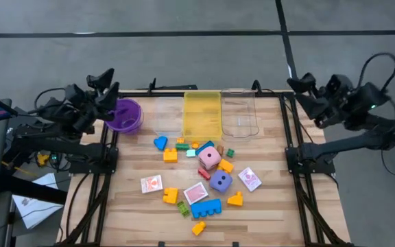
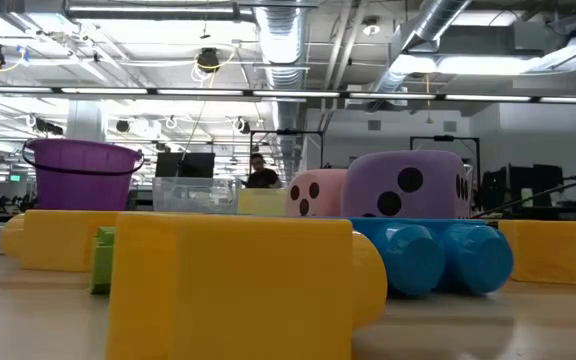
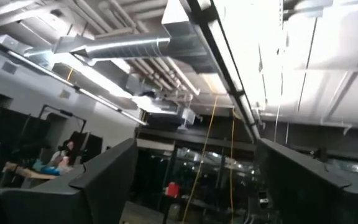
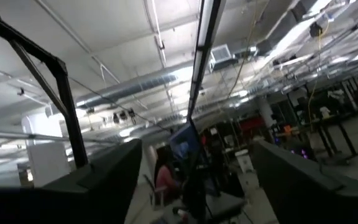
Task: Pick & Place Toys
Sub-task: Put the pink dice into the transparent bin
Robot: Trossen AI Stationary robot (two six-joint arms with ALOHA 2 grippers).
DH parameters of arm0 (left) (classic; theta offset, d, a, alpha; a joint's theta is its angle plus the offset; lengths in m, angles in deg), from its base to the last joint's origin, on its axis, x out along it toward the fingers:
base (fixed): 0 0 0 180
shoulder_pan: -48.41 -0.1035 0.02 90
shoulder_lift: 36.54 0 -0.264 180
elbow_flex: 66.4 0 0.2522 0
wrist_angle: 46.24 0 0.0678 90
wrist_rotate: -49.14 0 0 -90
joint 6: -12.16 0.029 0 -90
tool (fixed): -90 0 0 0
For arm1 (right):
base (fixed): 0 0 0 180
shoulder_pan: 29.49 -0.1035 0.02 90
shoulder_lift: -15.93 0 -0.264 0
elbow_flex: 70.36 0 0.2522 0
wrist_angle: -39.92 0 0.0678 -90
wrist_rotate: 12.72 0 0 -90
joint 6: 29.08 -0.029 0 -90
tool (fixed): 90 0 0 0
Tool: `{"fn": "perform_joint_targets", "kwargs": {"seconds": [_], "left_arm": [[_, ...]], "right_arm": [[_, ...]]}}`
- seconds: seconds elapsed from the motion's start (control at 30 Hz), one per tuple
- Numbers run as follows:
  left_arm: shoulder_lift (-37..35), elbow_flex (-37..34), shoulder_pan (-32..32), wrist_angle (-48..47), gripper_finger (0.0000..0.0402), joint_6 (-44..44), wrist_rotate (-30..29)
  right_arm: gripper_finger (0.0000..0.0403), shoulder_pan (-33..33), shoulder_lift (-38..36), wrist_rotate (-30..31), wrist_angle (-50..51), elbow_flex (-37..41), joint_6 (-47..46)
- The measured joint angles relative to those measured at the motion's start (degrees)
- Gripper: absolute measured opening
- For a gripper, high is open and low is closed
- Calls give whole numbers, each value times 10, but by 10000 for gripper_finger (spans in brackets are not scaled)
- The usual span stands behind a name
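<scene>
Your left arm is folded back at the counter's (image 1: 266, 199) far left corner, its forearm raised and its left pincer (image 1: 105, 81) pointing up and away over the edge, just beside the purple round plastic bowl (image 1: 125, 115). The left wrist view looks at the ceiling between two dark fingers (image 3: 107, 177) that stand well apart with nothing between them.

Your right arm mirrors it at the far right corner, elbow out past the counter's edge, with the right pincer (image 1: 302, 85) lifted and tipped toward the room. Its fingers (image 4: 104, 177) are spread too, holding nothing, and past them a seated person (image 4: 165, 175) shows in the room.

Both pincers are well apart from the toys. From the left pincer, the clear rectangular plastic bin (image 1: 166, 115) lies past the bowl, then the yellow rectangular bin (image 1: 202, 114), and a second clear bin (image 1: 238, 113) sits nearest the right pincer.

The toys lie scattered on the counter's middle, nearer you than the bins and between the two arms: the pink foam die (image 1: 210, 158), the purple foam die (image 1: 220, 181) just beside it, three red-and-white playing cards (image 1: 195, 193), a blue toothed block (image 1: 206, 207), and small yellow, orange, green and red plastic blocks (image 1: 171, 196) around them.
</scene>
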Motion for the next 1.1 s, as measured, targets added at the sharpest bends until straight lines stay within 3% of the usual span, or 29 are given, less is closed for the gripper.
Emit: {"fn": "perform_joint_targets", "kwargs": {"seconds": [0.37,0.7,0.87,1.1], "left_arm": [[-15,0,0,-4,395,-26,40],[-14,0,0,-4,399,14,40],[-14,0,0,-4,399,14,40],[-10,1,0,-4,398,13,40]], "right_arm": [[357,-40,155,0,346,-313,36],[359,-40,277,17,606,-528,61],[359,-43,352,59,701,-600,-13],[359,-49,464,74,791,-618,-81]]}}
